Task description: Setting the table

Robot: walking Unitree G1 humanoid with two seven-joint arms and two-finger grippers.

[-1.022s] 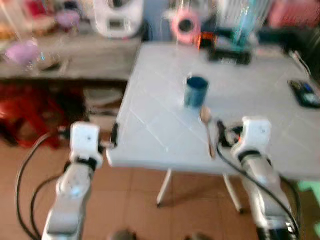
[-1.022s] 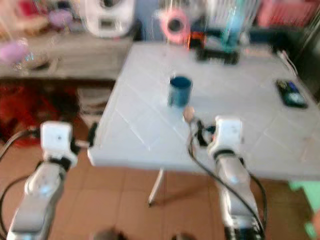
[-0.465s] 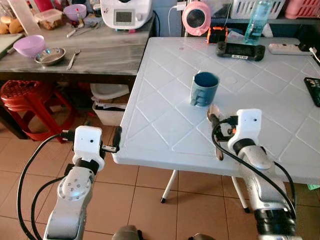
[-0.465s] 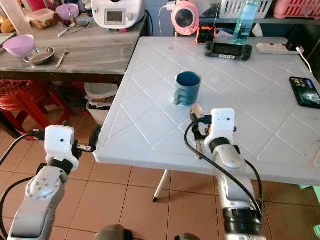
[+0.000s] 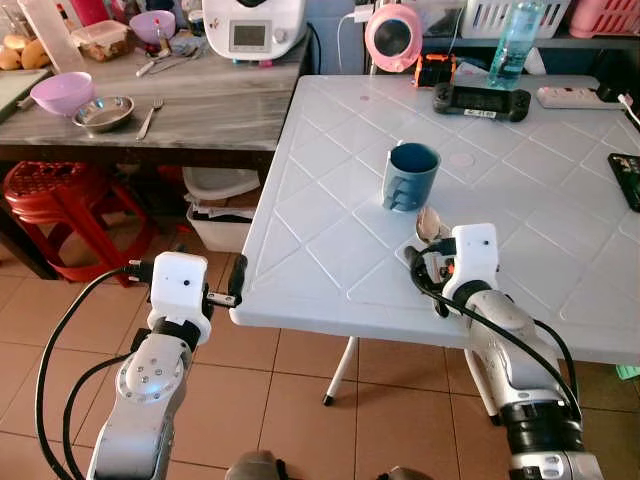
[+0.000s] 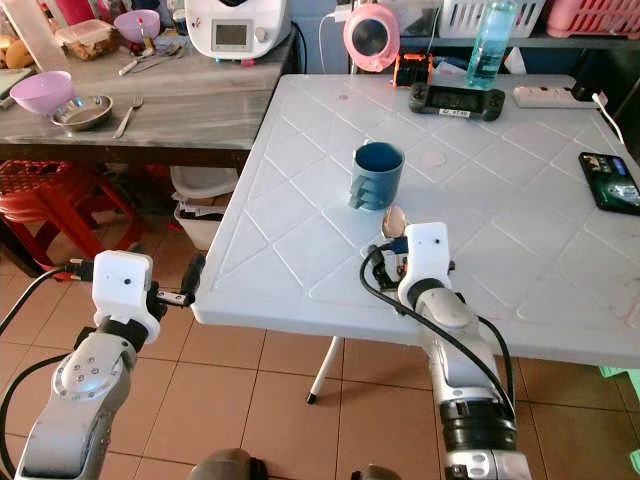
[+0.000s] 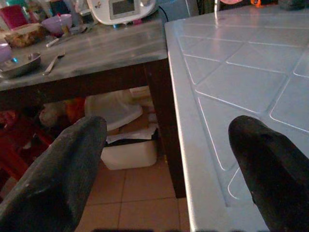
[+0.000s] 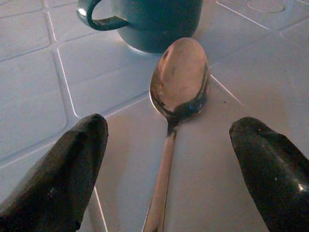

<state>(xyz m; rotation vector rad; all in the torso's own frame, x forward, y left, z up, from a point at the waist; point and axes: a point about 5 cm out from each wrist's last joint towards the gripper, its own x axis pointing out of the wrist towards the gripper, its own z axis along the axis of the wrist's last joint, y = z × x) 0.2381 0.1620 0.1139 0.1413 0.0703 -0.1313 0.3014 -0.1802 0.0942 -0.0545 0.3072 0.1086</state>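
A metal spoon (image 8: pixel 179 79) lies on the white plastic table (image 5: pixel 330 230), its bowl pointing at a blue mug (image 5: pixel 412 176) that stands upright just beyond it. My right gripper (image 8: pixel 169 128) is low over the spoon's handle and open, one finger on each side, neither touching it. The same right gripper (image 5: pixel 430 268) sits near the table's front edge. My left gripper (image 5: pixel 236 280) is open at the table's near left corner. In the left wrist view one finger (image 7: pixel 72 159) hangs over the floor and the other (image 7: pixel 265 159) over the table edge.
A grey counter (image 5: pixel 190 100) on the left carries a purple bowl (image 5: pixel 61 92), a metal bowl (image 5: pixel 103 112) and a fork (image 5: pixel 149 117). A red stool (image 5: pixel 55 200) and a white bin (image 5: pixel 222 205) stand under it. A game controller (image 5: pixel 480 99), bottle (image 5: pixel 514 45) and phone (image 5: pixel 627 175) lie farther back.
The blurred view has steadied. My right gripper has shifted slightly left, over the spoon's handle. Spoon, mug and left gripper have kept their places.
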